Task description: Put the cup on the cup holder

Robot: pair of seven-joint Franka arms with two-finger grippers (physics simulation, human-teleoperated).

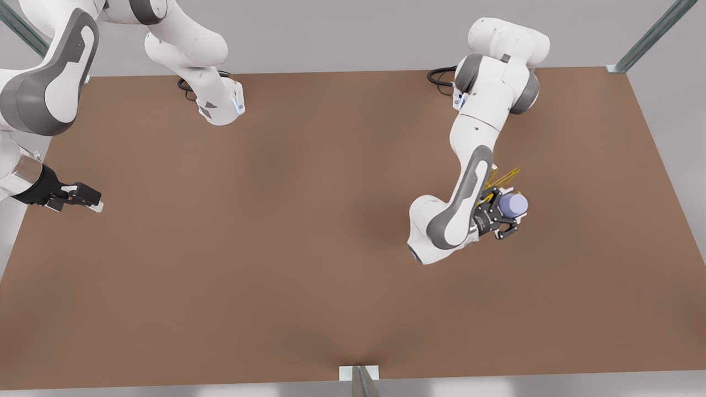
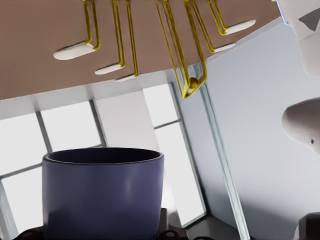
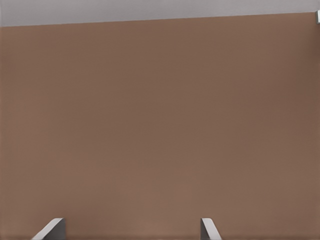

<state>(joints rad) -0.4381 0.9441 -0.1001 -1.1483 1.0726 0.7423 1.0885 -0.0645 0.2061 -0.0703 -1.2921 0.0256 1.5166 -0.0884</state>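
where the brown tabletop (image 1: 309, 264) ends, pale grey floor and wall show, and thin metal posts (image 1: 651, 36) stand at its corners. the tabletop is flat and plain.

in the front view, the left end effector (image 1: 510, 212) is at the front view's right. it holds the cup (image 1: 515, 205) between its black fingers (image 1: 506, 230), up off the tabletop. the cup is lavender-blue. just beside it, partly behind the arm, is the yellow wire cup holder (image 1: 501, 177).

the right end effector (image 1: 91, 201) hangs at the front view's left edge, well apart from the cup, over the side of the tabletop. this arm waits.

the left wrist view shows the cup (image 2: 102, 192) very close, with its dark open rim turned toward the cup holder (image 2: 187, 60). the yellow prongs with white tips (image 2: 74, 51) are near the rim but not touching it. this view also shows bright window panes (image 2: 70, 130) behind the cup, which the front view does not.

the right wrist view shows bare tabletop (image 3: 160, 125) and two grey fingertips (image 3: 50, 230) set wide apart, with nothing between them.
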